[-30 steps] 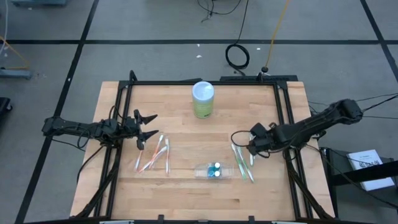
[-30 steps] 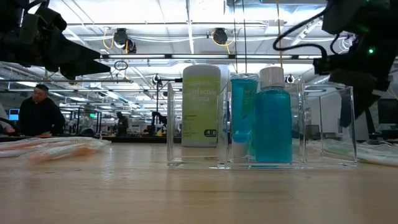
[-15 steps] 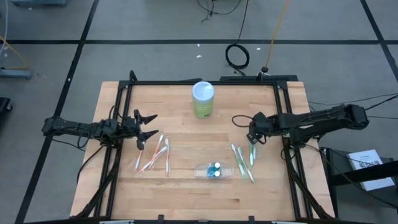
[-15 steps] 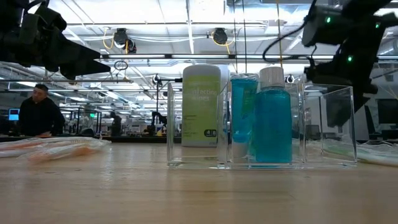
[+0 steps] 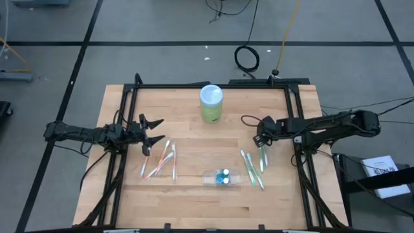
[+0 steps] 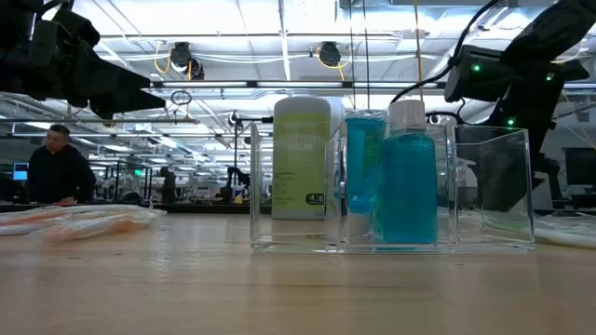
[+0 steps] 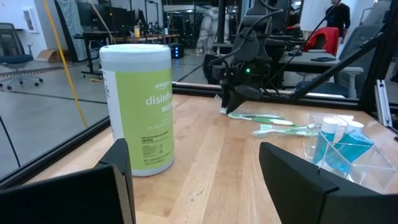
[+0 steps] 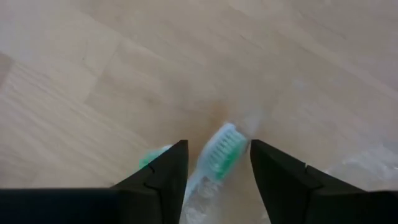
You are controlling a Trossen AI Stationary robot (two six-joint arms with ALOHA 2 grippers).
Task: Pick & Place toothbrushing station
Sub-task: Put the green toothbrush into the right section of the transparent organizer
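The right gripper (image 5: 260, 140) sits low over the right half of the table (image 5: 187, 194), at the far end of the green toothbrushes (image 5: 252, 167). In the right wrist view its fingers (image 8: 163, 171) stand a little apart with the green-and-white bristled head of one wrapped toothbrush (image 8: 219, 155) between them; whether the pads actually press on it cannot be told. That brush's long axis runs roughly near to far on the table, head at the far end under the gripper, handle trailing toward the near edge. The other green brushes lie beside it, slanting slightly leftward as they go far, all in clear wrapping.

Just left of them stands the clear organiser (image 5: 221, 178), holding a blue bottle with a white cap (image 6: 408, 177) and a blue tube (image 6: 364, 167) upright in its compartments; the right-hand compartment looks empty in the low view.

The green wipes canister (image 5: 211, 103) stands upright at the far middle. Orange and white toothbrushes (image 5: 160, 162) lie fanned on the left half.

The left gripper (image 5: 150, 133) hovers at the left edge with fingers spread wide, holding nothing.
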